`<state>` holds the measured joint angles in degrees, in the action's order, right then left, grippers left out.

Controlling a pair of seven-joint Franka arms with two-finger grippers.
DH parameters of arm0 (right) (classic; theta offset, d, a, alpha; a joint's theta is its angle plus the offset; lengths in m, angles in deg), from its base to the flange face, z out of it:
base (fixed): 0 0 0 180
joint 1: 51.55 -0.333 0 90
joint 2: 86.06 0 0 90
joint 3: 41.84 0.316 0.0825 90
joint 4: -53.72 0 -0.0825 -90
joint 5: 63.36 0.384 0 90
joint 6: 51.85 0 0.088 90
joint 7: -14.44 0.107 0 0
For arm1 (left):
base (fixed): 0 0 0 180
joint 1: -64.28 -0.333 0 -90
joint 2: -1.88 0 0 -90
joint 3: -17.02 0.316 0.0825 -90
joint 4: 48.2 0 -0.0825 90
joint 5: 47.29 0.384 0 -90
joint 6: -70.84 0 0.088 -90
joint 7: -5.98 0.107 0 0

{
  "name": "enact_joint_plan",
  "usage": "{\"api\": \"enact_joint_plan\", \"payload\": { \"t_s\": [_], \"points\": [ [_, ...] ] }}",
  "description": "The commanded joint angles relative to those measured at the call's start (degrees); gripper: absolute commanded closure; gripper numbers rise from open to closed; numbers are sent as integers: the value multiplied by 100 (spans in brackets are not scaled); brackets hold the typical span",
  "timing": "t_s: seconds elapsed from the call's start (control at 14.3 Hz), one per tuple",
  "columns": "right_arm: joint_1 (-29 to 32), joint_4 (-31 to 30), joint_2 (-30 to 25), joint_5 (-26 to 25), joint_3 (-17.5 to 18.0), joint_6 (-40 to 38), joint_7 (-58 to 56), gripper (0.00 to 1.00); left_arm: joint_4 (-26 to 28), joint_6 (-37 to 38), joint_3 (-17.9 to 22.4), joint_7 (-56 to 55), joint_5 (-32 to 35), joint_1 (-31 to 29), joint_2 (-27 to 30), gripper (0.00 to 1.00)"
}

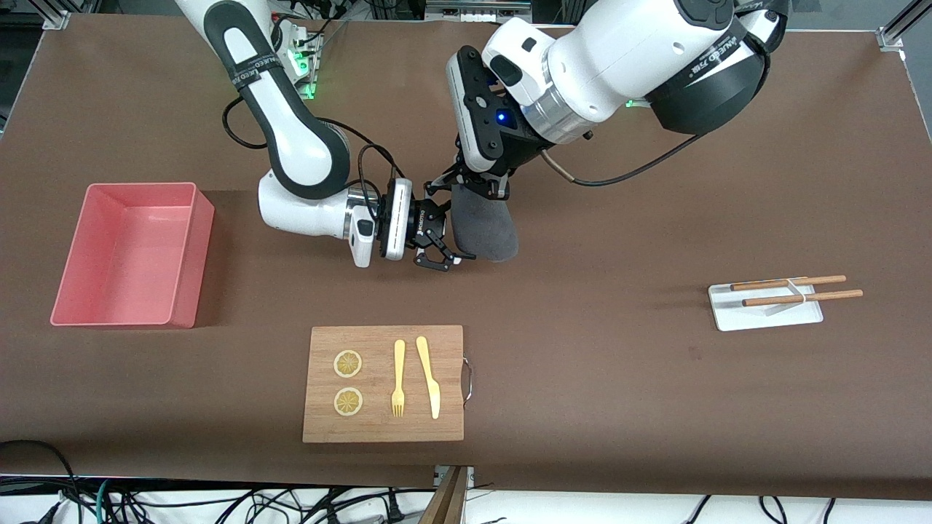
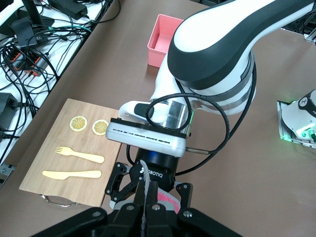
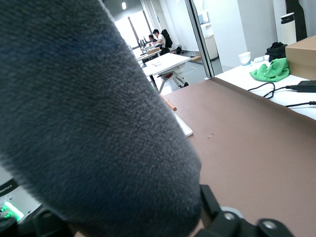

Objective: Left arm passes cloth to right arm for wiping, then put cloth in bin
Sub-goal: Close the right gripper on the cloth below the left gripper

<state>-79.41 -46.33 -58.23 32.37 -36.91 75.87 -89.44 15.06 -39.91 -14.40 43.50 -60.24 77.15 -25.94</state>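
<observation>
Cloth (image 1: 483, 224) hangs above the bare table, up in the air between the two grippers. Toward the right arm's end of the table sits the pink bin (image 1: 131, 255), well apart from it. The right gripper (image 1: 439, 247) lies sideways with its fingers spread apart around the cloth's lower edge. The left gripper (image 1: 477, 188) points down from above, clamped on the cloth's top edge. The cutting board (image 1: 384, 383) lies nearer the front camera.
</observation>
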Motion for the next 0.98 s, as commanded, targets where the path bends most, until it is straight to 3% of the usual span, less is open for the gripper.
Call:
{"api": "enact_joint_plan", "payload": {
  "t_s": [0.0, 0.07, 0.42, 0.91],
  "points": [
    [8, 99, 55, 104, 17, 17, -45, 61, 2, -52, -5, -70, 135, -13, 48, 100],
    [8, 99, 55, 121, 17, 17, -19, 72, 2, -52, -5, -70, 135, -13, 48, 100],
    [34, 117, 38, 104, 8, -1, -18, 99, 2, -52, -5, -35, 135, -22, 48, 100],
    [78, 196, 29, 69, -36, -27, 61, 100, 2, -52, -5, -70, 135, -22, 57, 100]
  ]
}}
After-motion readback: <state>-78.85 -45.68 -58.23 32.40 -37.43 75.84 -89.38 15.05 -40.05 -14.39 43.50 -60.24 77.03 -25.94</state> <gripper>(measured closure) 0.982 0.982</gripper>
